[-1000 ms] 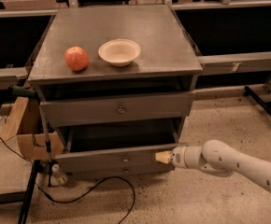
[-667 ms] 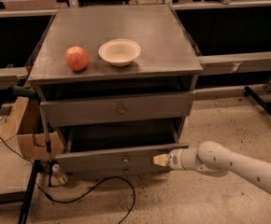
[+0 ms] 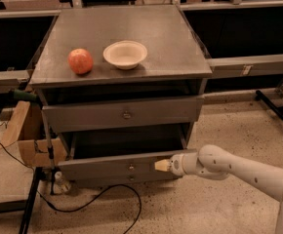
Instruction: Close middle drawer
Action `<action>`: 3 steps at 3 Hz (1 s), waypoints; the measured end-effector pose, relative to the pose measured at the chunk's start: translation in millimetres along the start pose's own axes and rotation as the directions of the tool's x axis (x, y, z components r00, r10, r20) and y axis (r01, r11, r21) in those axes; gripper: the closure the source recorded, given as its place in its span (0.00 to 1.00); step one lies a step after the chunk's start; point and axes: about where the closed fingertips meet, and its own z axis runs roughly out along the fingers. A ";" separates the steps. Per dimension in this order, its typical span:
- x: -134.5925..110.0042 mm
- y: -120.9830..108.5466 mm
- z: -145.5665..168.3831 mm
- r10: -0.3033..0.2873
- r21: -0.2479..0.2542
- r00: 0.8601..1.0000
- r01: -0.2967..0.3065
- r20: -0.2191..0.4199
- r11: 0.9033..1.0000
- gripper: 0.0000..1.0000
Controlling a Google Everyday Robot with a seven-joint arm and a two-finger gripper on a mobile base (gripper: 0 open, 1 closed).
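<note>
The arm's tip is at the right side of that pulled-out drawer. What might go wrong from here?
The gripper sits at the right part of the middle drawer front, away from its centre knob; a push there may skew the drawer and jam it. A hard shove might jolt the cabinet, and the loose apple on top, beside the bowl, could roll off.

The white arm (image 3: 239, 167) reached in from the right, almost level, low beneath the counter's (image 3: 171, 43) front right corner. Its gripper (image 3: 162, 165) pointed left, below the front edge.
</note>
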 end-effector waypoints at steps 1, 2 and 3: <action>-20.8 -3.8 6.1 -0.013 0.017 0.999 0.013 0.033 1.000 1.00; -20.1 -2.7 4.7 -0.014 0.019 0.999 0.014 0.036 1.000 1.00; -26.4 -3.1 4.2 -0.016 0.030 0.999 0.015 0.048 0.999 1.00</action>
